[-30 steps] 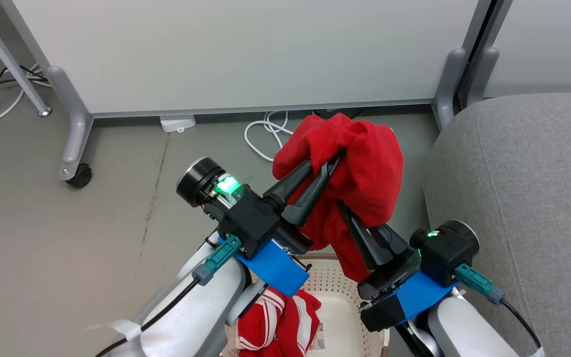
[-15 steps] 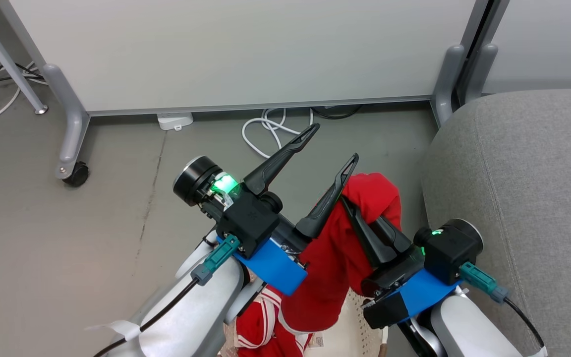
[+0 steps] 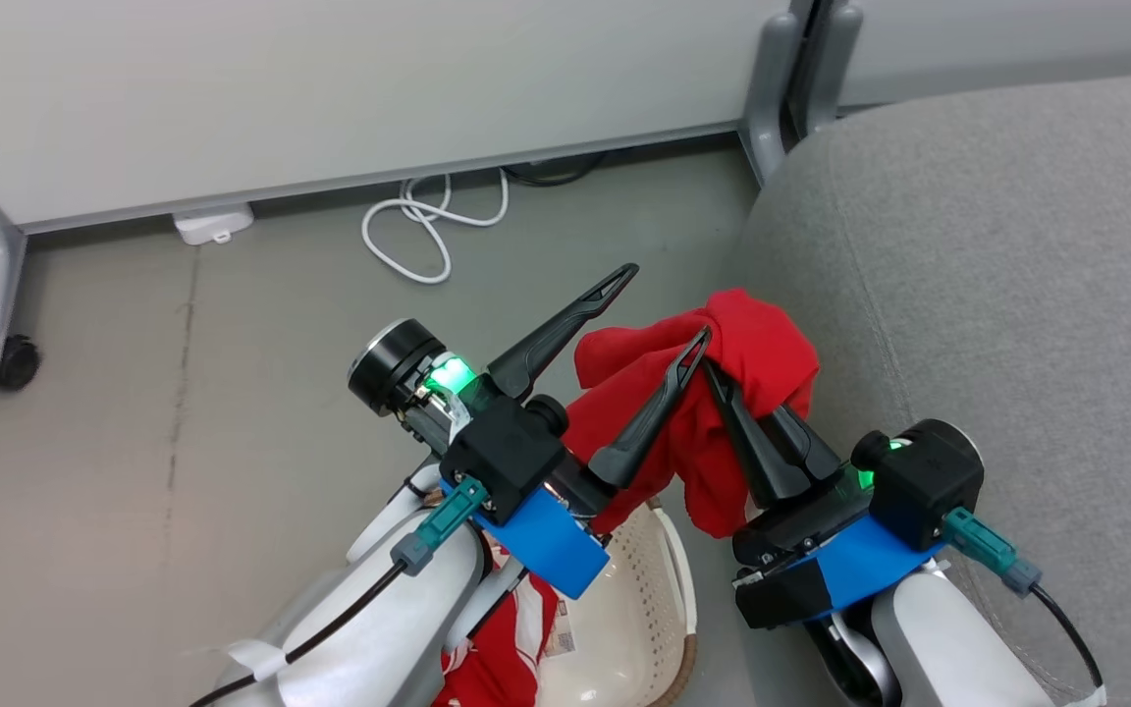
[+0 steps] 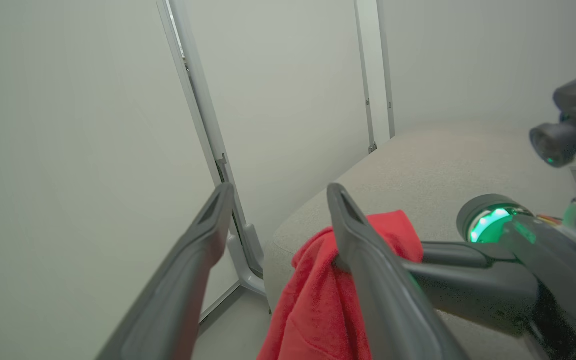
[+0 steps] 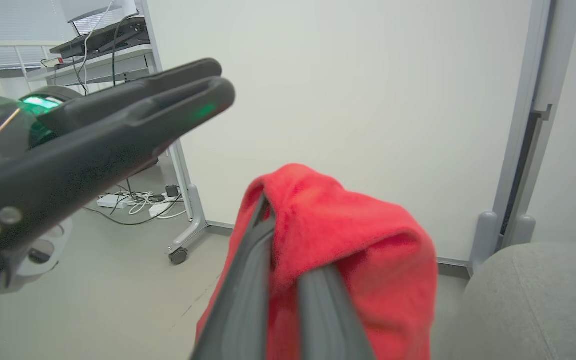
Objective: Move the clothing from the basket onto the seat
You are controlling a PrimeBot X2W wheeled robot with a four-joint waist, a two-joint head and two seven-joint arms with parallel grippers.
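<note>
basket [image 3: 659, 589]: near side behind the left forearm [image 3: 399, 628], bottom cut by the head view's edge
striped garment [image 3: 511, 648]: mostly hidden by that forearm, shape unclear
sticker [image 3: 559, 643]: too small to read
right gripper [image 3: 715, 381]: tips buried in the plain red garment [image 3: 752, 344]
seat [image 3: 997, 275]: runs off the right edge

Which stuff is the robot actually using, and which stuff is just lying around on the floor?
For the job: plain red garment, striped red garment, basket, grey seat.
Just lying about: white cable, white plug box, caster wheel.
</note>
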